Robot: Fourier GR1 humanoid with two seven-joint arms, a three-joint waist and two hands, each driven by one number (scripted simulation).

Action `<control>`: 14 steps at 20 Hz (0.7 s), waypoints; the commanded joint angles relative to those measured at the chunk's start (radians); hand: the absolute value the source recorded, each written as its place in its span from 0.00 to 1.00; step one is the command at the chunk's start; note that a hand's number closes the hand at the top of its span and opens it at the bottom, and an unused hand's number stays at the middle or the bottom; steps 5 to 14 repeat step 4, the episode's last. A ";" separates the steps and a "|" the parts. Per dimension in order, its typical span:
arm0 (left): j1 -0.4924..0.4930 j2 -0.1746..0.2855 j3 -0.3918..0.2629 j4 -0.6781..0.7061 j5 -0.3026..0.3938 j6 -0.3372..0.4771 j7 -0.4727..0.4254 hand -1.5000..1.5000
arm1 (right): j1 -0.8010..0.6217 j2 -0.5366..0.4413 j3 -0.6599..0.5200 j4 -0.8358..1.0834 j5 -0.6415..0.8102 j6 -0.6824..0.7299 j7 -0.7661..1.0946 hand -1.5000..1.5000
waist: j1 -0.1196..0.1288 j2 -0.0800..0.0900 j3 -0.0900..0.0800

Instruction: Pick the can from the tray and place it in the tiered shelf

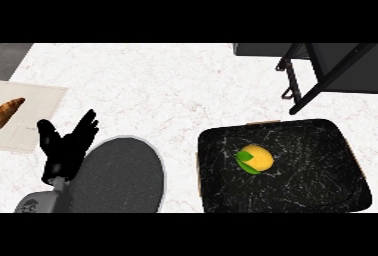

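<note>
A black tray (310, 190) with pale scratch marks lies at the lower right of the marble counter. On it, near its middle, stands the can (256, 158), seen from above as a yellow-orange round top with a green patch. The black tiered shelf (317, 67) stands at the upper right, its slanted legs reaching down toward the tray. My left hand (65, 147) rests at the lower left, fingers up and straight, far from the can and holding nothing. My right hand does not show.
A dark grey round plate (122, 177) sits just right of my left hand, partly covered by it. A pale cutting board (33, 117) with a brown bread piece (10, 111) lies at the left edge. Bare marble fills the middle.
</note>
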 commanded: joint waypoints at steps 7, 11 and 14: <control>0.016 -0.040 -0.024 0.058 -0.020 0.012 -0.021 0.50 | 0.092 -0.135 -0.059 0.045 -0.054 0.174 -0.029 0.00 | -0.010 0.008 -0.003; 0.016 -0.040 -0.024 0.058 -0.020 0.012 -0.021 0.50 | 0.092 -0.135 -0.059 0.045 -0.054 0.174 -0.029 0.00 | -0.010 0.008 -0.003; 0.016 -0.040 -0.024 0.058 -0.020 0.012 -0.021 0.50 | 0.092 -0.135 -0.059 0.045 -0.054 0.174 -0.029 0.00 | -0.010 0.008 -0.003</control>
